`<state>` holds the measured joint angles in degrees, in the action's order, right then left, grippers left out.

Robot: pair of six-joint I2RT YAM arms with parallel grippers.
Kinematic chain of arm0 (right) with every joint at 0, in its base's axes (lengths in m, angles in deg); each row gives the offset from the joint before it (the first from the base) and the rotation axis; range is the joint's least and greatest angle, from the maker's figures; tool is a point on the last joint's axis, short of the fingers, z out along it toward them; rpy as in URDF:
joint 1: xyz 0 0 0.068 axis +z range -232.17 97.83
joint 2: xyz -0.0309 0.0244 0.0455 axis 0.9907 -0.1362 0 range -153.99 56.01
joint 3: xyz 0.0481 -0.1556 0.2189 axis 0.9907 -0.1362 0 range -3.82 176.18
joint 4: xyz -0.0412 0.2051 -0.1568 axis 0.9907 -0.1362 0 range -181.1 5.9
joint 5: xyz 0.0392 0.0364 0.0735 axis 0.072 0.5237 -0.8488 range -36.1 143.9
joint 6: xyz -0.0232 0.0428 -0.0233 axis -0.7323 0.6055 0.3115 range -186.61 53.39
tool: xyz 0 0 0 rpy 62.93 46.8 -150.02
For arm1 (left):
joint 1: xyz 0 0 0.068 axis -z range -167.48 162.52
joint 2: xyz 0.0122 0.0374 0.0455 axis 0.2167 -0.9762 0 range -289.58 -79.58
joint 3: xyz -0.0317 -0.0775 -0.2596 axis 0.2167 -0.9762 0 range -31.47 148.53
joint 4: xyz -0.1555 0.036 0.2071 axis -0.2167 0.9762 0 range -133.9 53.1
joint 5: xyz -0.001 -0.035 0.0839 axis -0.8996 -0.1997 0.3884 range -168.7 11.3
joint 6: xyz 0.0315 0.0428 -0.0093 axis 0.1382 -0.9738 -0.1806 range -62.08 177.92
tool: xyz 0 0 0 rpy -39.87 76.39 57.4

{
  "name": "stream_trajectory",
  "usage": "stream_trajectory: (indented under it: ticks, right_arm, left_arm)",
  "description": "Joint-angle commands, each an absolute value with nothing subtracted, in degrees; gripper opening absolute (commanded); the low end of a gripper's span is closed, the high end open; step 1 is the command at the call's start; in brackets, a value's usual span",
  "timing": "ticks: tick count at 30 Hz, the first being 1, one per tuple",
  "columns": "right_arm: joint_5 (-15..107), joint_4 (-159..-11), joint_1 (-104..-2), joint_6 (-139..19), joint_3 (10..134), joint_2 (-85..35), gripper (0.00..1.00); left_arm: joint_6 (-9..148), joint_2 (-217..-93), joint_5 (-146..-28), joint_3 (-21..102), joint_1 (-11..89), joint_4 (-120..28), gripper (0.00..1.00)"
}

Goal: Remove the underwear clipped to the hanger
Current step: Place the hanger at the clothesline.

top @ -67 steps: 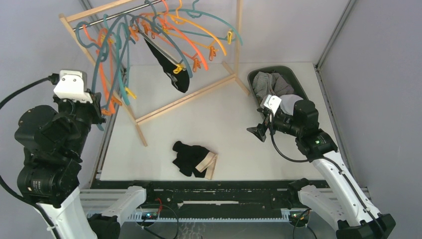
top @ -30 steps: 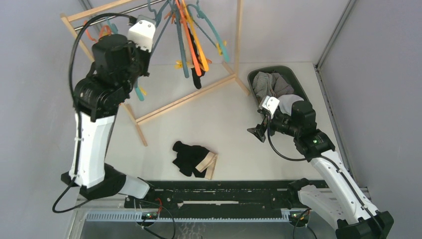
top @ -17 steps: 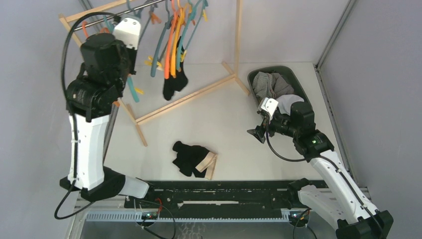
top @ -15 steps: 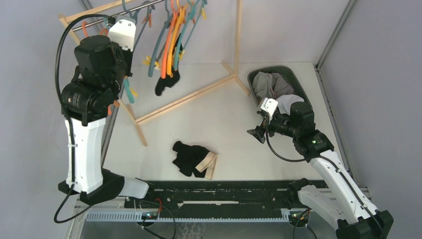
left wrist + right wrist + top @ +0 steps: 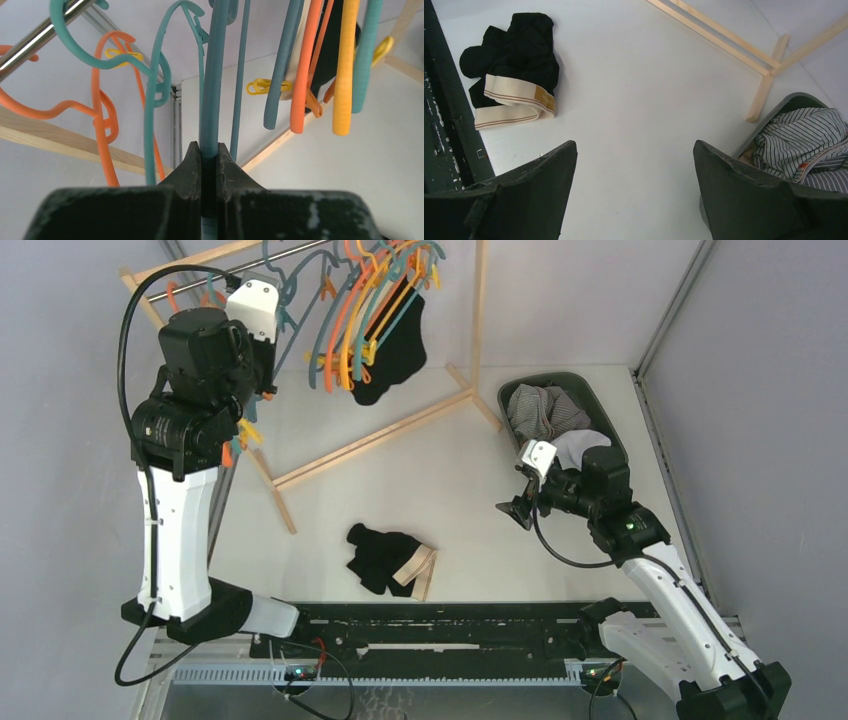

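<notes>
Crumpled black briefs [image 5: 385,558], soft, with a beige ribbed waistband, lie on the white table [image 5: 450,470] near its front edge.

Right end effector [image 5: 633,150]: jaws spread wide, nothing between them. It hovers above the table beside a dark green bin [image 5: 545,377] of striped cloth [image 5: 540,410]. The arm is bent, pointing left.

Left arm upright, wrist high. Left end effector [image 5: 208,155] is clamped on the smooth bar of a teal hanger [image 5: 214,85].

Farther back, hanging black briefs [image 5: 395,340] are clipped among teal, orange and yellow plastic hangers on the wooden rack [image 5: 375,438].

Robot lab cell, grey panel walls [image 5: 760,390]
</notes>
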<state>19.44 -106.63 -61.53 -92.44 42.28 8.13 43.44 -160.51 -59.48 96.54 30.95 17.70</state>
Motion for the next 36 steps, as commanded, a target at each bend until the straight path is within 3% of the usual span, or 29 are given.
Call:
stream_trajectory:
  ticks: [1, 18, 36]
  right_arm:
    - [19.9, -105.7, -60.7, -93.9, 42.5, 9.0, 0.85]
    - [20.7, -106.7, -58.8, -95.7, 42.2, 8.6, 0.84]
    - [21.1, -107.3, -58.5, -96.4, 42.1, 8.1, 0.84]
  left_arm:
    - [44.5, -158.3, -61.1, 95.2, 30.6, 13.6, 0.00]
    - [39.7, -153.3, -53.9, 83.3, 30.6, 5.5, 0.00]
    - [35.8, -153.7, -52.1, 78.9, 30.6, -2.4, 0.00]
